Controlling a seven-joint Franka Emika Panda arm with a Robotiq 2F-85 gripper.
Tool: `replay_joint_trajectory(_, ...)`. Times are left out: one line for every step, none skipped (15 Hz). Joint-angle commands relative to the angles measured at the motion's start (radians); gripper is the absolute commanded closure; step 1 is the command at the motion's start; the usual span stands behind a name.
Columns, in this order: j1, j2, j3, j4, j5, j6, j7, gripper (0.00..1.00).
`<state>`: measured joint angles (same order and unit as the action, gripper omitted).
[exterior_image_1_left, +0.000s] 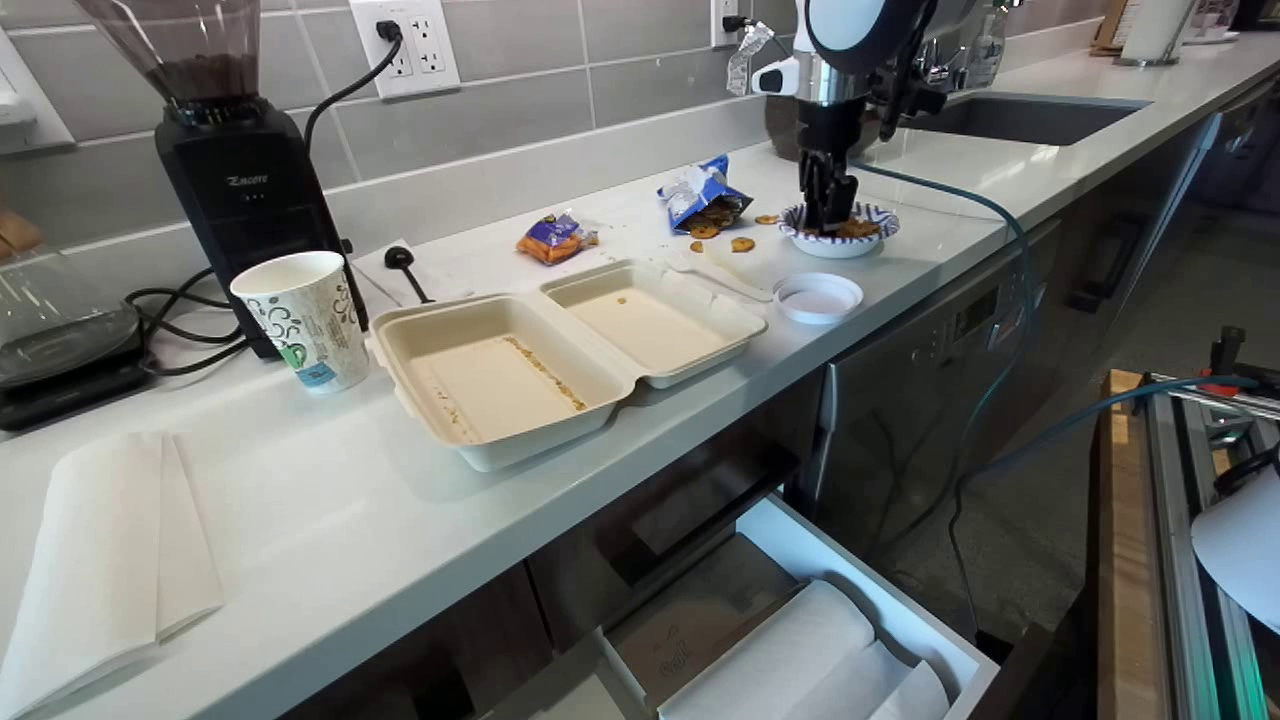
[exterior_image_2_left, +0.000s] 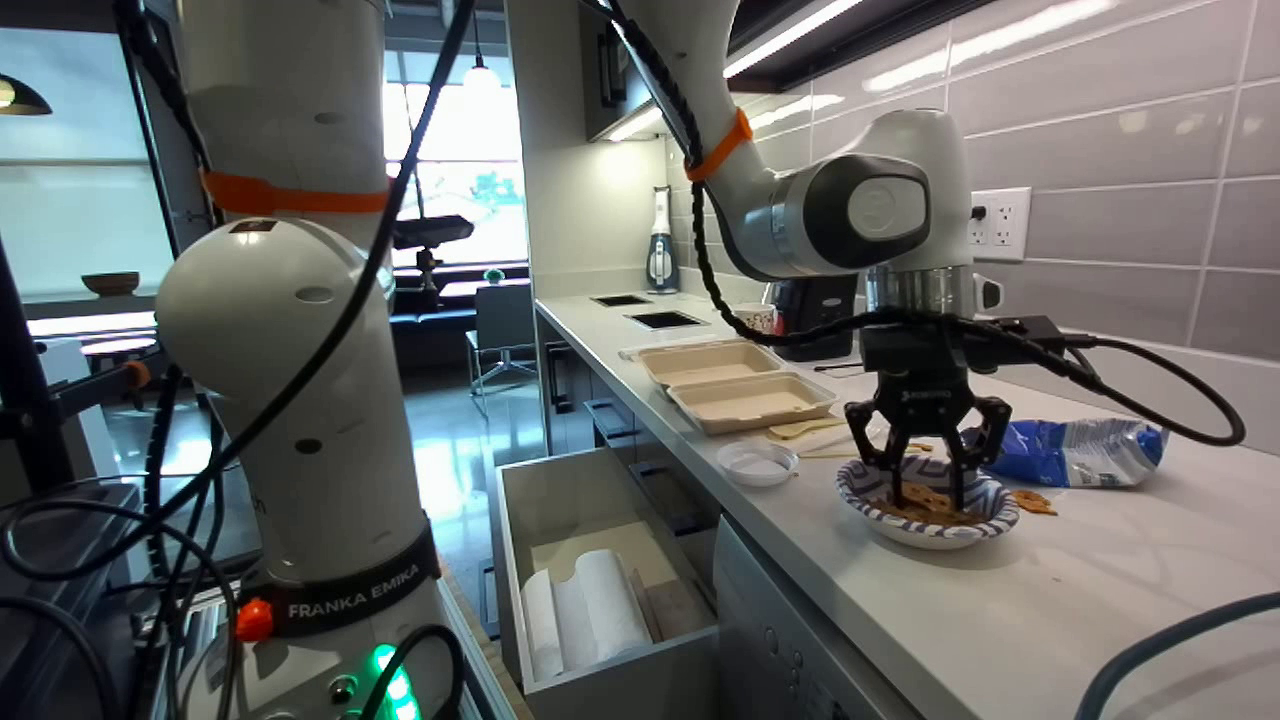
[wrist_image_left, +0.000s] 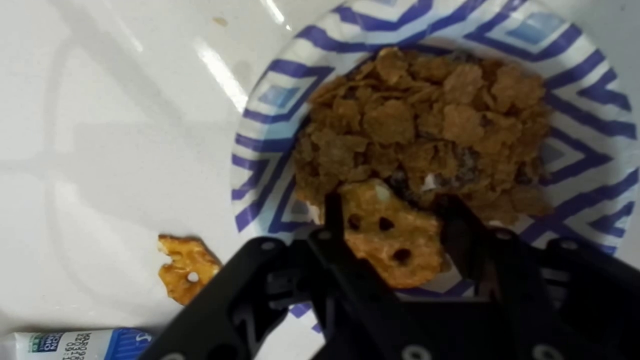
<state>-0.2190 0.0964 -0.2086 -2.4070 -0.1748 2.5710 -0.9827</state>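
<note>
While the gripper (exterior_image_2_left: 928, 500) points straight down into a patterned paper bowl (exterior_image_2_left: 854, 490), its jaws are part open around a pretzel chip (wrist_image_left: 392, 237), with opposite edges of it toward the two tips, not yet gripped. In the wrist view the pretzel chip lies squarely between those tips, its flat, holed face toward the camera, overlapping the margin of a heap of cereal (wrist_image_left: 400, 120) in the bowl. In both exterior views the jaws reach below the bowl's rim. The bowl stands upright on a pale bench (exterior_image_1_left: 280, 450). Beside it, well outside the jaws, lies a broken pretzel piece (wrist_image_left: 185, 260), and near that a blue bag (exterior_image_1_left: 703, 193) on its side, with more pieces at its mouth. A shallow white dish (exterior_image_1_left: 815, 300) sits near the bowl, and a takeout box (exterior_image_1_left: 470, 380) with its lid folded back lies farther along.
</note>
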Motion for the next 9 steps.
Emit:
replay_joint_trajectory(-0.012,-0.006,0.009,-0.007,0.025,0.015,-0.024,0.47)
replay_joint_trajectory(-0.012,-0.008,0.009,-0.008,0.025,0.015,-0.024,0.48)
replay_joint_trajectory(-0.012,-0.008,0.009,-0.007,0.025,0.015,-0.025,0.49)
replay_joint_trajectory(-0.013,-0.008,0.008,-0.008,0.025,0.015,-0.025,0.48)
replay_joint_trajectory(-0.013,-0.009,0.008,-0.009,0.024,0.015,-0.025,0.49)
replay_joint_trajectory(-0.013,-0.009,0.008,-0.009,0.025,0.015,-0.025,0.5)
replay_joint_trajectory(-0.014,-0.01,0.008,-0.009,0.025,0.015,-0.026,0.49)
replay_joint_trajectory(-0.015,-0.01,0.008,-0.009,0.025,0.015,-0.026,0.49)
replay_joint_trajectory(-0.015,-0.011,0.008,-0.01,0.025,0.016,-0.026,0.49)
